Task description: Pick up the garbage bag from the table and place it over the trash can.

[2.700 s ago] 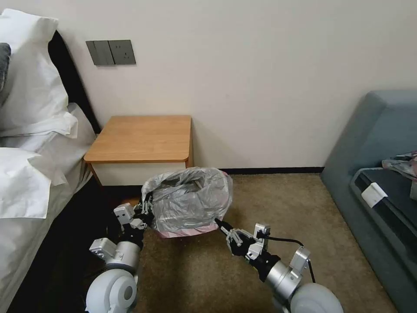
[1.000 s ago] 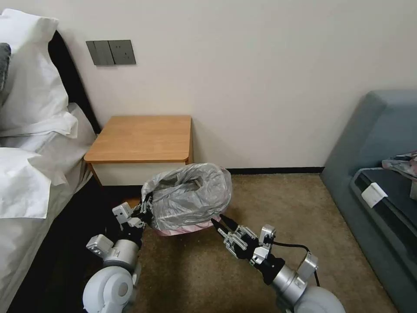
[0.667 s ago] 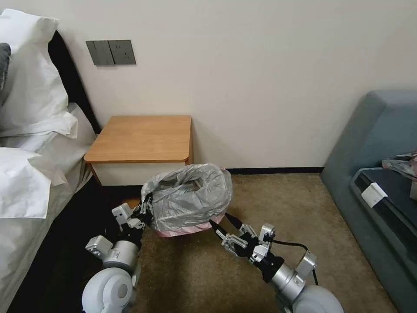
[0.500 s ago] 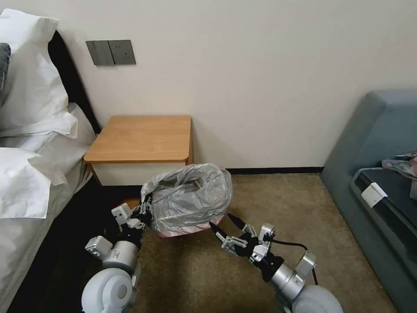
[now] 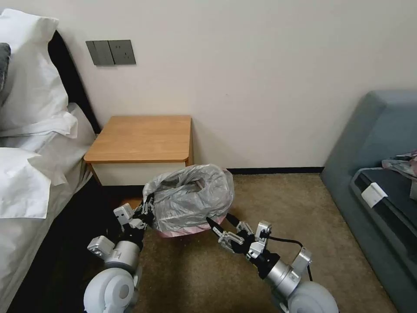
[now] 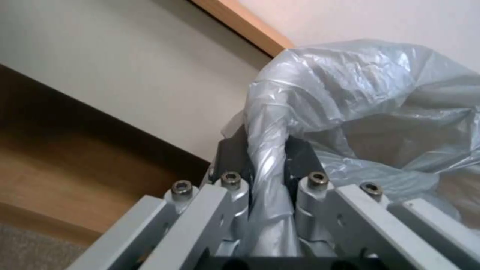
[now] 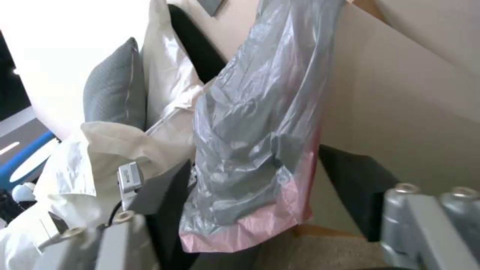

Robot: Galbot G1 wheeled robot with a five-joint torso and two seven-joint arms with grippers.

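Left gripper (image 5: 149, 209) pinches garbage bag (image 5: 189, 198) draped over trash can (image 7: 400, 112); right gripper (image 5: 220, 223) spread at the bag's pink rim.

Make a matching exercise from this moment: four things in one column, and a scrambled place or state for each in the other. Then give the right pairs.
Things
1. garbage bag
2. left gripper
3. right gripper
4. table

States
A. open, beside the pink hem
B. draped over the trash can
C. against the wall, next to the bed
D. clamped on a twist of grey film

Pairs: 1-B, 2-D, 3-A, 4-C
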